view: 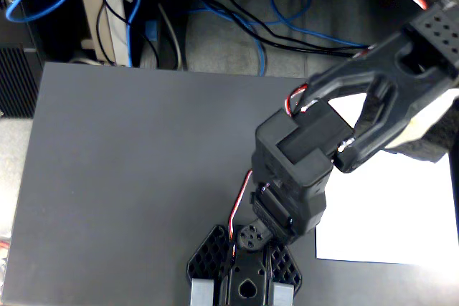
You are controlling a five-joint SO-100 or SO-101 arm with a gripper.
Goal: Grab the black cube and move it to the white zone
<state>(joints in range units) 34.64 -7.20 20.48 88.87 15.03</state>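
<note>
The dark grey matt desk [136, 177] fills most of the fixed view, with a tangle of blue and black cables [237, 26] on the floor behind its far edge. On its right side lies the white zone [391, 206], a large plain white rectangular paper sheet whose near edge and left corner show clearly, while its far part is covered by the robot.

The glossy black plastic arm [301, 170], with red and white wires, rises from its perforated base at the bottom centre and reaches up and to the right over the sheet. Its jaws [423, 130] sit at the right edge of the view, and between them and the frame border a dark, spongy-looking mass with a pale patch shows. This is probably the black cube [430, 150], the oblong block of black foam, but too little of it is visible to be sure. Whether the jaws are clamped on it or merely beside it cannot be told.

If the block is in hand, the step is the placing. It seems best to lower it until it rests flat on the paper, well inside the edges, before letting go. A drop from height could make springy foam bounce or roll off the sheet. Lifting straight up afterwards should avoid dragging the paper.
</note>
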